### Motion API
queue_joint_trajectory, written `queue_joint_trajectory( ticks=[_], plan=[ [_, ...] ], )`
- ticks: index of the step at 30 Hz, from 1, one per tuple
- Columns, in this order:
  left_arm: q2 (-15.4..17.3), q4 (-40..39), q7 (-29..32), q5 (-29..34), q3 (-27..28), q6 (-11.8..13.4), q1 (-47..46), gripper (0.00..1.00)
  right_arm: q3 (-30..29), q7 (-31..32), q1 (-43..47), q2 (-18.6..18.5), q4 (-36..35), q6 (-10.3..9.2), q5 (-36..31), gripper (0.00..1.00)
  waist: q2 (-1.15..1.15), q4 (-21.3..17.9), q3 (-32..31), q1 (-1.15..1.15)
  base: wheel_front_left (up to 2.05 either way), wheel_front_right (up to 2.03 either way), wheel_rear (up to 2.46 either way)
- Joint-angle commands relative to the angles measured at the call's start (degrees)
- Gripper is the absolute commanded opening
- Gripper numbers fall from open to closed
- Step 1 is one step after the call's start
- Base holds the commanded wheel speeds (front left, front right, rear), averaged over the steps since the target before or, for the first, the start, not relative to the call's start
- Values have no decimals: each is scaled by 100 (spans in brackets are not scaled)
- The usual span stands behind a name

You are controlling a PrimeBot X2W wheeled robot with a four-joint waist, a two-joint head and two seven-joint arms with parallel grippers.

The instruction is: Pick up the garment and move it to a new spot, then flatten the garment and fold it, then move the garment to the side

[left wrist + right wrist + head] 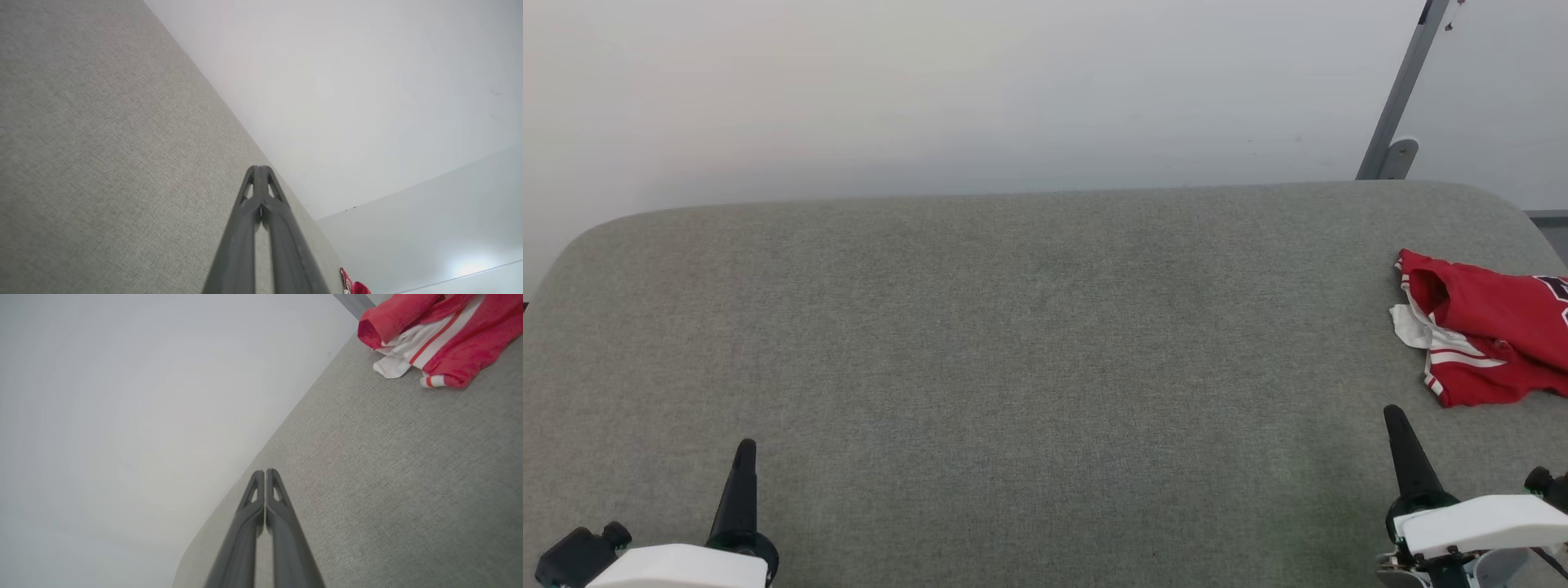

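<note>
Dark-fingered, your left gripper (744, 447) is closed on nothing above the near left of the grey fabric table (1013, 327). Your right gripper (1393, 414), also closed and empty, is above its near right. The red-and-white jersey (1494, 331) lies crumpled at the table's right edge, touching neither gripper.

The garment (1490, 327) is soft red cloth; the grey tabletop (1013, 343) is matt, woven fabric.

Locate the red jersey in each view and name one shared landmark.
Head view: jersey at the right edge, mid-height.
Left wrist view: red sliver, bottom edge, right of centre.
Right wrist view: top right corner.
Shared landmark: the grey fabric surface beneath it.
</note>
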Motion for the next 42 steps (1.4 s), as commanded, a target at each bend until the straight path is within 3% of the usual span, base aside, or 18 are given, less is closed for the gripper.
queue_joint_trajectory(
  ticks=[1,42],
  plan=[
    [18,-25,59,-155,47,-16,-159,0,-10,36,-151,1,-50,0,177,0,0,-3,5,0,0,0,0],
    [-307,194,620,-1946,170,-27,-648,0,-84,426,-442,131,41,-1,2122,0,0,-88,118,0,0,0,0]
  ],
)
